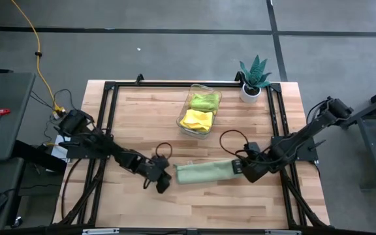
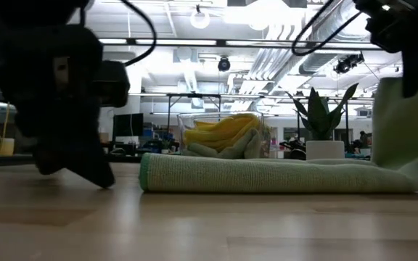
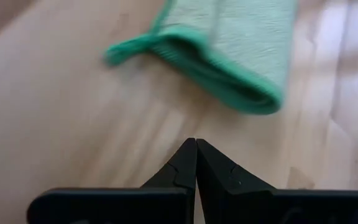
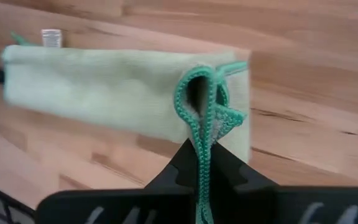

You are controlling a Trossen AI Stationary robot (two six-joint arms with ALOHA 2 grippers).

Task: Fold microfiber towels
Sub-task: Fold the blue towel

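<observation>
A pale mint green microfiber towel, folded into a long strip, lies across the table's near middle. My right gripper is shut on its right end, which stands raised. The rest of the strip lies flat on the wood. My left gripper is shut just off the strip's left end and low over the table, with nothing between its fingers. More towels, yellow and lime green, lie in the clear bin. My right gripper pinches the green-hemmed edge at the towel's right end between its two fingers. Several layers are bunched there and loop above the fingertips. The fingers come from above, slanting down. That end is lifted off the table while the rest of the strip lies on it.
The clear plastic bin stands at the far middle of the table. A spiky potted plant stands at the far right corner. A black frame runs around the table top. Bare wood lies along the near edge.
</observation>
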